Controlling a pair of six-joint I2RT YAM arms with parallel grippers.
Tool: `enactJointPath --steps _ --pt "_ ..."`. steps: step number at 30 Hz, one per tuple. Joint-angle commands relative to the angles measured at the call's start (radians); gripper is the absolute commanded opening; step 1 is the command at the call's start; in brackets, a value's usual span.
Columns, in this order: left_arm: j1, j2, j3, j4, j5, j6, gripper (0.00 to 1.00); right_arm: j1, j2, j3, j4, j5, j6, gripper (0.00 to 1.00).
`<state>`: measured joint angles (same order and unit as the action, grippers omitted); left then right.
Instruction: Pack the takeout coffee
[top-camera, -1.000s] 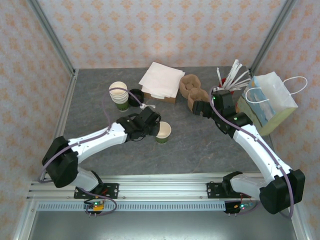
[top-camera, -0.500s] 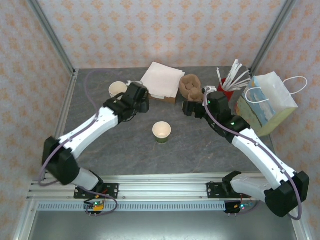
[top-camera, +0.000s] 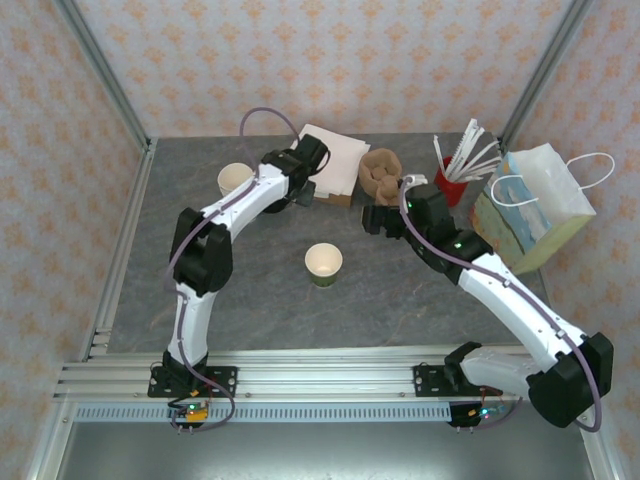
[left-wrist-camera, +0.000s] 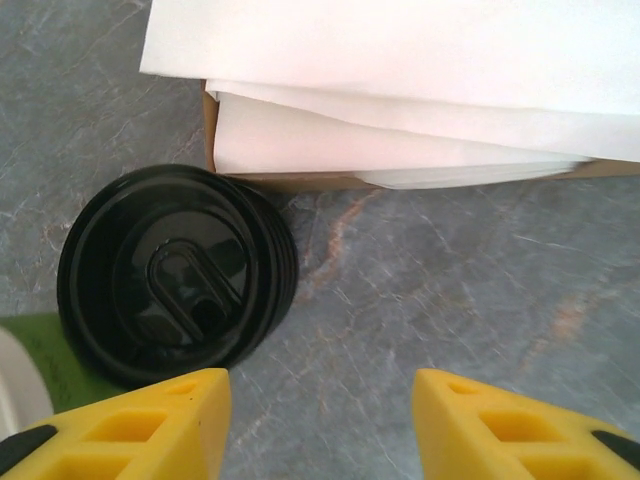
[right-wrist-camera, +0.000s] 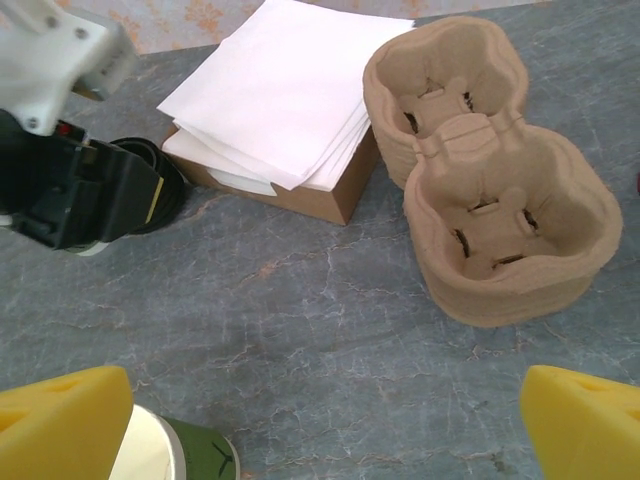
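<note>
The left gripper (left-wrist-camera: 320, 425) hangs half open just beside the stack of black lids (left-wrist-camera: 175, 272), which sits against the napkins (left-wrist-camera: 400, 60). The right gripper (right-wrist-camera: 325, 425), spread wide, faces the cup carriers (right-wrist-camera: 500, 220). The green paper cup (top-camera: 323, 263) stands open-topped mid-counter (top-camera: 400, 300), apart from both.

Glossy plastic lids (left-wrist-camera: 175, 275), matt paper napkins (left-wrist-camera: 400, 60)

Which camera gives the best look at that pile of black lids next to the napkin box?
The left wrist view. The stack of black lids lies right below the camera, so its top face and layered rims are plain to see. From the top external view, the left gripper hangs over it. The right wrist view catches just an edge behind that gripper.
</note>
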<state>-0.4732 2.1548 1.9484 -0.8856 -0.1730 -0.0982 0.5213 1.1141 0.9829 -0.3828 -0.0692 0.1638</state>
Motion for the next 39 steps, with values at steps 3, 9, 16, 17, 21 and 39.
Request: enactJointPath --steps 3,9,16,17,21,39 --pt "0.043 0.073 0.112 -0.118 -0.023 0.048 0.51 0.003 -0.042 -0.019 -0.036 0.055 -0.017 1.00" --pt "0.065 0.139 0.177 -0.140 0.018 0.055 0.50 0.004 -0.036 -0.024 -0.033 0.050 -0.011 1.00" --pt "0.073 0.183 0.219 -0.167 0.018 0.052 0.47 0.004 -0.028 -0.029 -0.030 0.045 -0.001 1.00" --pt "0.074 0.185 0.221 -0.167 0.019 0.051 0.46 0.004 -0.028 -0.029 -0.031 0.045 -0.001 1.00" --pt "0.080 0.199 0.232 -0.168 0.027 0.048 0.43 0.003 -0.023 -0.030 -0.030 0.042 0.002 1.00" --pt "0.084 0.205 0.260 -0.192 0.035 0.046 0.24 0.003 -0.013 -0.038 -0.025 0.035 0.011 1.00"
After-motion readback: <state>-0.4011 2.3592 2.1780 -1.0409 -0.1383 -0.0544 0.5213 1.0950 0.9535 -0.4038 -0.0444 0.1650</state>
